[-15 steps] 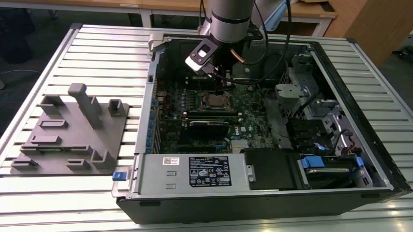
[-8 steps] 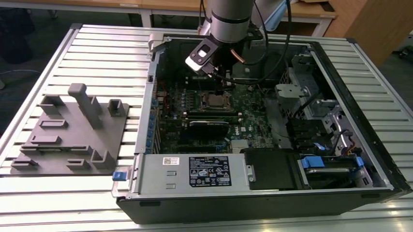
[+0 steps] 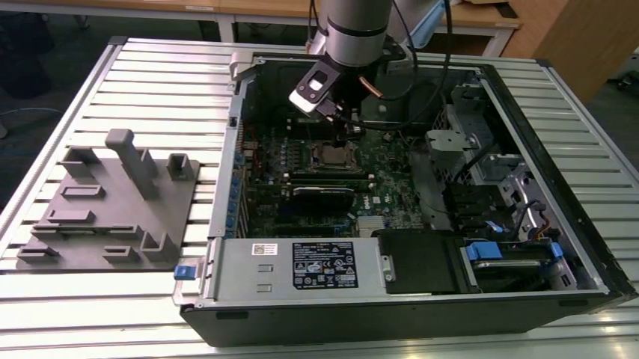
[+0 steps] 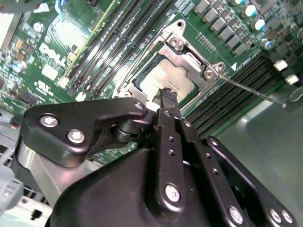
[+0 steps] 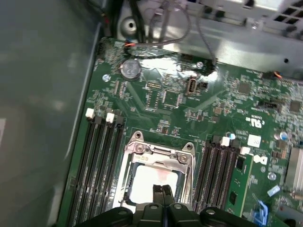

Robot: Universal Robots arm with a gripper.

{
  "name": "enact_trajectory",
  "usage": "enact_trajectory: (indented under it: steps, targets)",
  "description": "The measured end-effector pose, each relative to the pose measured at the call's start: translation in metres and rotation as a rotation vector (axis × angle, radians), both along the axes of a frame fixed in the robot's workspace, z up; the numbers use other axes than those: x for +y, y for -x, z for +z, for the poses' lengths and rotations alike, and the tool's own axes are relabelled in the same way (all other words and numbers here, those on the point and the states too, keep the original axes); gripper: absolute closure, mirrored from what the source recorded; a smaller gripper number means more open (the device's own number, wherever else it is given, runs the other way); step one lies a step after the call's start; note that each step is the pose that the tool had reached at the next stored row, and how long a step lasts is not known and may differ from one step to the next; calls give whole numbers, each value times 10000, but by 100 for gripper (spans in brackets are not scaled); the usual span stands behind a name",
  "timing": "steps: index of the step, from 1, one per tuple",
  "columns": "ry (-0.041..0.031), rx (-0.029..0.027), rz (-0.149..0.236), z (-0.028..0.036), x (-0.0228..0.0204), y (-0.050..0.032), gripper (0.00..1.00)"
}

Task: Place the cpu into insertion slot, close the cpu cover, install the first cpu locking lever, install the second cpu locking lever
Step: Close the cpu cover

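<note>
Second wrist view, gripper (image 4: 168, 93) clenched empty, tips just above seated cpu (image 4: 163, 75)

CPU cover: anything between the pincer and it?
Nothing visible. The pincer sits right over the cpu cover, which lies framing the cpu. One thin lever juts out beside it, clear of that path.

The cpu (image 4: 161, 78), a flat square chip with a silver-grey top, lies level in the insertion slot (image 3: 331, 155) on the green board (image 5: 213, 113). The cpu cover (image 4: 179, 51) (a thin silver frame) lies flat over it, the chip showing through its window; one thin locking lever (image 4: 251, 90) juts from a corner.
</note>
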State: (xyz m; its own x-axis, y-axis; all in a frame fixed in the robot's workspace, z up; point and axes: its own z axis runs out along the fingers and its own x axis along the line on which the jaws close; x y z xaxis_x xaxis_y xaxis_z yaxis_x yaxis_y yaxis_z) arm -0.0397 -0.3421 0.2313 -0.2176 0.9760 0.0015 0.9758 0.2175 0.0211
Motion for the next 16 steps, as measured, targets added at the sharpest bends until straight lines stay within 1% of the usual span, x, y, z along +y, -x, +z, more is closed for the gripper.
enact_trajectory:
  steps: [11,12,16]
  targets:
    - [-1,-1,1998,-11,0,0,89]
    - [-1,0,2440,-14,0,0,89]
    - [0,0,3175,-19,0,0,89]
